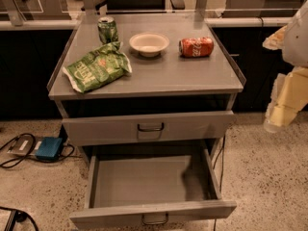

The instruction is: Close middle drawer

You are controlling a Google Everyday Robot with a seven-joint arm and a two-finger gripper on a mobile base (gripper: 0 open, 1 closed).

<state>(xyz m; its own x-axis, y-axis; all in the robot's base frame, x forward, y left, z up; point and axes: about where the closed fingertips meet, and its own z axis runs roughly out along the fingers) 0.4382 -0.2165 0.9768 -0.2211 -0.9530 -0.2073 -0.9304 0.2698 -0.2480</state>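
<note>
Because the middle drawer (139,183) looks stiff and heavy, its front panel (192,209) suits a push. The end effector (281,107) hangs well apart, grip state unclear.

Robot body shows only along right edge of frame. Upper right: smooth, rounded, pale grey-white arm shell (300,30), plain surface, cut off by frame edge. On its left side a tan, ragged-edged patch (273,40) sticks out, w/ a lighter cream rim. Below, mid-right: pale yellow blocky gripper (283,107), built of flat-faced segments, butter-yellow on broad faces, cream-white along left edges, tapering to a rounded whitish tip at btm. Darker seam btwn shell and yellow parts.
</note>
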